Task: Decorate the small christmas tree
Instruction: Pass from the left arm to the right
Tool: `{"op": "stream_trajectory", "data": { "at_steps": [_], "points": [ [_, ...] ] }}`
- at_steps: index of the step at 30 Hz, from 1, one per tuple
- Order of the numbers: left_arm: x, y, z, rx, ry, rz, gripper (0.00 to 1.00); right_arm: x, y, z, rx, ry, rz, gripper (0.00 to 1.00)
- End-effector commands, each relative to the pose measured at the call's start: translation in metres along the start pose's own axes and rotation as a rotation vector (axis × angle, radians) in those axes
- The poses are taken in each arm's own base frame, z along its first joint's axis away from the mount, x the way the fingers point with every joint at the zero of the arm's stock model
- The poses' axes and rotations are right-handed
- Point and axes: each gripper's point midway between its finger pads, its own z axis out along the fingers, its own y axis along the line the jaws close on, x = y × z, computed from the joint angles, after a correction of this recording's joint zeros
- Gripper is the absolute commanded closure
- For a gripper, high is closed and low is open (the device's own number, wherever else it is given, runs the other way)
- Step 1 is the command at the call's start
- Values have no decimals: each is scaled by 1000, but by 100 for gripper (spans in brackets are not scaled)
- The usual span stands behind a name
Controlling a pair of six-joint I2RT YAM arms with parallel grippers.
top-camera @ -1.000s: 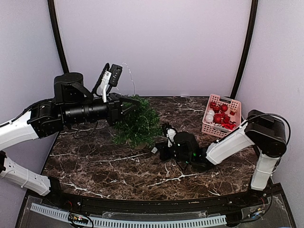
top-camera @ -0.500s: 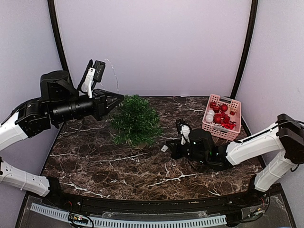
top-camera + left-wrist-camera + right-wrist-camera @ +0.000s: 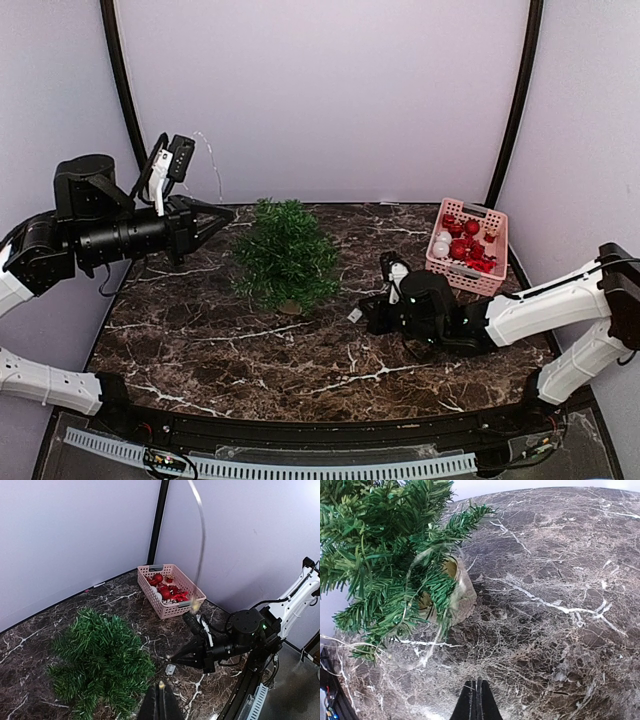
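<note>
The small christmas tree (image 3: 285, 255) stands upright at mid-table on its tan base (image 3: 464, 594). A thin light wire (image 3: 200, 545) arcs up from my left gripper (image 3: 232, 212), which hovers left of the treetop. That gripper is shut, with a tiny bulb of the wire at its tip (image 3: 160, 685). My right gripper (image 3: 362, 312) lies low over the table right of the tree, shut on the wire's other end. A small grey tag (image 3: 170, 669) hangs just under it. Fine wire loops (image 3: 415, 630) trail through the tree's lower branches.
A pink basket (image 3: 466, 262) of red and white ornaments sits at the back right, beyond my right arm. Dark marble tabletop (image 3: 220, 350) spreads in front of the tree. Pale walls close in the back and sides.
My left gripper pulled back left, away from the treetop. My right gripper slid right, away from the tree, taking the grey tag with it.
</note>
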Motion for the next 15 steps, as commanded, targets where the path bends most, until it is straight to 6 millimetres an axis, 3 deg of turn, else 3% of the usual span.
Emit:
{"op": "stream_trajectory", "data": {
  "at_steps": [1, 9, 15],
  "points": [
    [-6, 6, -15, -28, -18, 25, 100, -7, -2, -6, 7, -8, 61, 100],
    [-3, -7, -9, 47, -3, 48, 100, -19, 16, -20, -91, 14, 84, 100],
    [15, -27, 8, 170, 62, 55, 100, -17, 42, -33, -192, 127, 24, 100]
  ]
}}
